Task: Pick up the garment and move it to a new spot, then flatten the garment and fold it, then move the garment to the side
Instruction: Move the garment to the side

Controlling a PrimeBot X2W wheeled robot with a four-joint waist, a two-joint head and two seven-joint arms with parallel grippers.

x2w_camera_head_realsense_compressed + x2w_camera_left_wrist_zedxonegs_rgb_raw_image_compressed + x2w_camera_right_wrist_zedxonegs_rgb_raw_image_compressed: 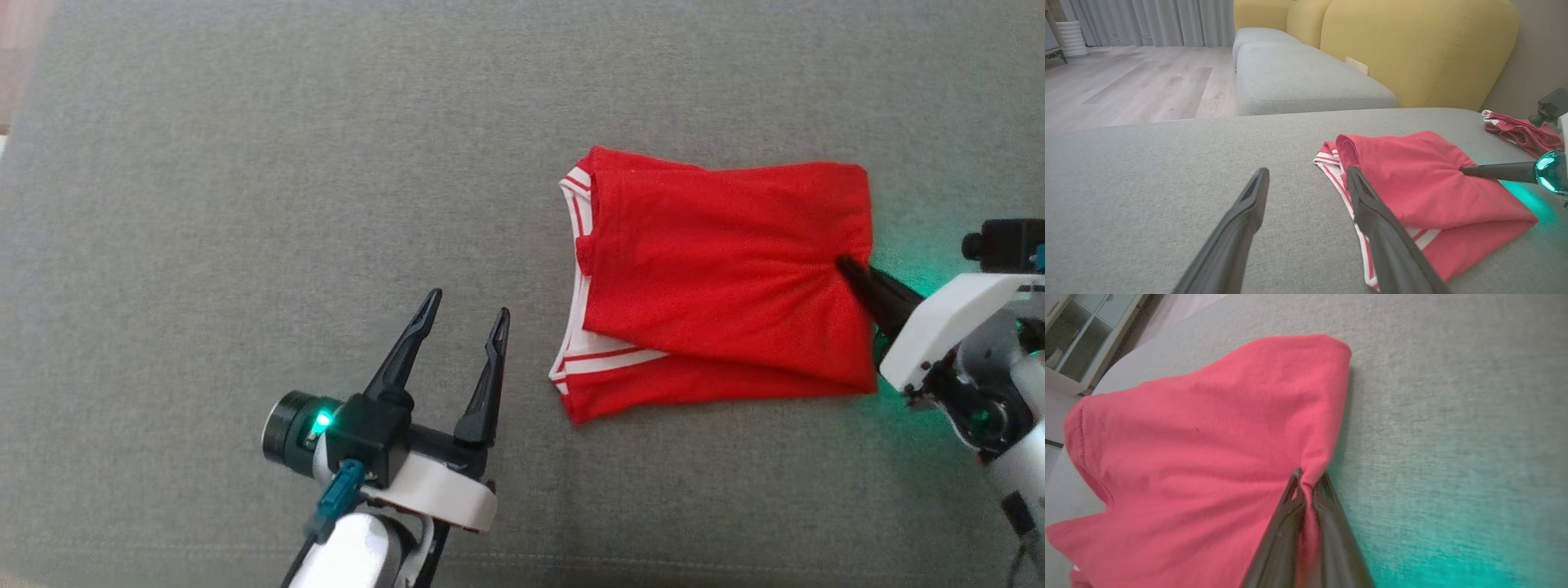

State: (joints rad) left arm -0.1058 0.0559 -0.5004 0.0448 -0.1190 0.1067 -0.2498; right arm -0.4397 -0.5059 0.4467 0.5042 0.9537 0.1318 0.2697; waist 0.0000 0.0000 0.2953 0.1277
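The garment [718,278] is a red piece with white-striped trim, folded over on the grey sofa cushion [245,163]. My right gripper [845,265] is shut on its right edge, the cloth bunched between the fingertips; in the right wrist view the red fabric [1200,457] is pinched between the two dark fingers [1290,514]. My left gripper [469,306] stands open to the left of the garment, a little apart from its striped hem. In the left wrist view the garment [1421,179] lies just right of the open left gripper [1308,175].
A second crumpled red and white cloth [1521,130] lies at the far right of the cushion. Yellow sofa backs [1412,45] rise behind, another grey seat [1306,77] extends beyond, and wooden floor [1135,85] lies off the cushion's edge. Bare cushion spreads left of the garment.
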